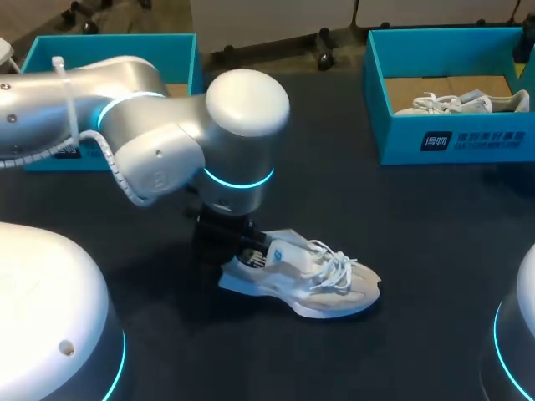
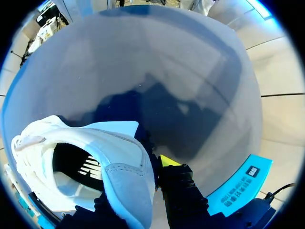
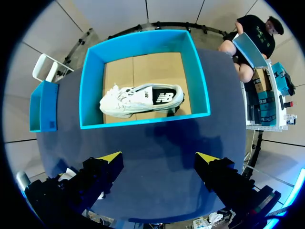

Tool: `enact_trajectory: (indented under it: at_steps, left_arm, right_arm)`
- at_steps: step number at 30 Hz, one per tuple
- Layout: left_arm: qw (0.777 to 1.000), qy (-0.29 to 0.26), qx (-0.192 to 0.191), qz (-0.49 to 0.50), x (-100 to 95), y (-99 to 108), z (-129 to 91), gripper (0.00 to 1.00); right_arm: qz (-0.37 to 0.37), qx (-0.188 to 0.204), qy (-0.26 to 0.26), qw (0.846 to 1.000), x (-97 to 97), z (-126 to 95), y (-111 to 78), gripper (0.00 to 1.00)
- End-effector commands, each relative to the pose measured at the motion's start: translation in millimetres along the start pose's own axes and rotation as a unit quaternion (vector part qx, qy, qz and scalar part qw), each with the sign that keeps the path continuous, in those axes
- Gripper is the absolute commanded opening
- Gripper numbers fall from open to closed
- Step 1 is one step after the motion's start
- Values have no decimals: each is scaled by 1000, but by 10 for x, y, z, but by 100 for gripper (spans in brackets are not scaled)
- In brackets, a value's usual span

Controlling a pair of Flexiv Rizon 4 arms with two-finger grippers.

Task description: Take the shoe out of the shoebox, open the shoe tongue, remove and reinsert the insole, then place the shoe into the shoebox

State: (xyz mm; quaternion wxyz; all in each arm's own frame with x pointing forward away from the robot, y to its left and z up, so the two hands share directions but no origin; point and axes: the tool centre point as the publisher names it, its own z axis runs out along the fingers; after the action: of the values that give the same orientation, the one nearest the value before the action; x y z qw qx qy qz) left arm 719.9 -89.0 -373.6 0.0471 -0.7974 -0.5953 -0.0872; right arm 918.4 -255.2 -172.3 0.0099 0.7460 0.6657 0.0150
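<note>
The left pincer (image 2: 138,185) clamped the white laced sneaker (image 1: 311,280) by its heel; the right pincer (image 3: 158,160) gaped empty. That shallow hold could slip.

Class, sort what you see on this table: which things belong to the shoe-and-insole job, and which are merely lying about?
In the job: shoe on the table; left gripper at its heel; far-left shoebox, probably its own.
Lying about: right-hand shoebox; second shoe inside it; right gripper, fingers open, holding nothing.
</note>
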Motion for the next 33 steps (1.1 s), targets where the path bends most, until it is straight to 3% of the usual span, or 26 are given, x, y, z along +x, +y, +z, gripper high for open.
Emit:
enact_trajectory:
  at_steps: [1,28,29,30,33]
  left_arm:
    - [1000,4,1,0,-93,35,79,0]
    - [999,1,21,-33,-184,-14,241,0]
    - [999,1,22,-36,-179,-15,244,6]
    - [999,2,22,-37,-174,-15,246,27]
    - [999,1,22,-39,-155,-21,233,45]
  right_arm:
    - [1,0,-1,1000,2,-1,-1,100]
    - [1,0,-1,1000,2,-1,-1,100]
    - [1,0,-1,1000,2,-1,-1,100]
    - [1,0,-1,1000,2,-1,-1,100]
    - [1,0,-1,1000,2,-1,-1,100]
